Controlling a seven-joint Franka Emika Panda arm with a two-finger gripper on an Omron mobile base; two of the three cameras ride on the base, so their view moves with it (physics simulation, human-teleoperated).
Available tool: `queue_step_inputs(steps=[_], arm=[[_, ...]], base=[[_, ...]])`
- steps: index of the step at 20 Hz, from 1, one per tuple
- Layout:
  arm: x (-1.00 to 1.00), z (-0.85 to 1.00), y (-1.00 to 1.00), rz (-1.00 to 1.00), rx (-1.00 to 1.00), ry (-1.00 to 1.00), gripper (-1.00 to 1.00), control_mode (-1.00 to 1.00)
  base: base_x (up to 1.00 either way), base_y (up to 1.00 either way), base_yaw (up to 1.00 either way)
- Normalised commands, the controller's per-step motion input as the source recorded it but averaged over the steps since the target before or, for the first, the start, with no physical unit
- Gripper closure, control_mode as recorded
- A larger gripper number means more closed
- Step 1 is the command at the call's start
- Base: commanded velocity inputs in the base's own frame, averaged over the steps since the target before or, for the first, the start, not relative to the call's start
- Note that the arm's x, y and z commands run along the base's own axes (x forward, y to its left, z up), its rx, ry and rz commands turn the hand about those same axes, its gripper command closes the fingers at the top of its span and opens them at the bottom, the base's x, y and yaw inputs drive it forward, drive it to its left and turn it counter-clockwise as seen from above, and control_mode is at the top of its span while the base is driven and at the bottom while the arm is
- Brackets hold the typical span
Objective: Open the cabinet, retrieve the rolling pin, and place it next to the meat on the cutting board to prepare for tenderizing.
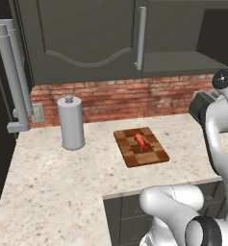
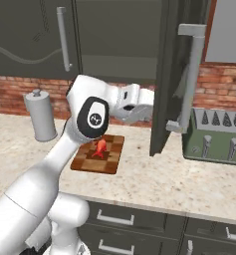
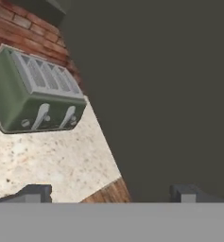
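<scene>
Cabinet (image 2: 114,40) filling the top of the right base frame, right door (image 2: 177,74) swinging out edge-on just right of centre, its bar handle (image 2: 191,79) facing right. Left door (image 1: 82,38) sitting shut across the upper left of the left base frame, handle (image 1: 141,38) at its right edge. Rolling pin not visible anywhere; inside of the cabinet too dark to read.

Board (image 1: 141,147) lying flat at centre of the left base frame, well back from the counter (image 1: 53,192) front edge, bare stone showing on all four sides. Meat (image 1: 140,140) resting on the board's upper middle, leaving free board below and to its right.

Canister (image 1: 70,122) standing upright at left of centre, apart from the board. Toaster (image 2: 216,134) sitting at the right edge of the right base frame, beyond the open door.

Gripper (image 3: 111,194) showing at the bottom of the hand frame, jaws spread wide, holding nothing, dark door panel filling the right half, toaster at upper left.
</scene>
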Motion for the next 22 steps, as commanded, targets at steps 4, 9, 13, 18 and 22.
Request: queue_step_inputs(steps=[4,9,13,18,22], arm=[[0.0,0.0,-0.74,-0.05,0.06,0.0,-1.0,-1.0],[-0.07,-0.01,-0.38,0.0,0.08,0.0,-1.0,-1.0],[-0.31,0.0,0.13,0.06,0.01,-0.08,-1.0,-1.0],[-0.05,0.0,0.6,0.15,0.0,-0.13,-1.0,-1.0],[0.0,0.0,0.79,0.2,0.0,-0.21,-1.0,-1.0]], base=[[0.0,0.0,0.0],[0.0,0.0,0.0],[0.0,0.0,0.0],[0.0,0.0,0.0],[0.0,0.0,0.0]])
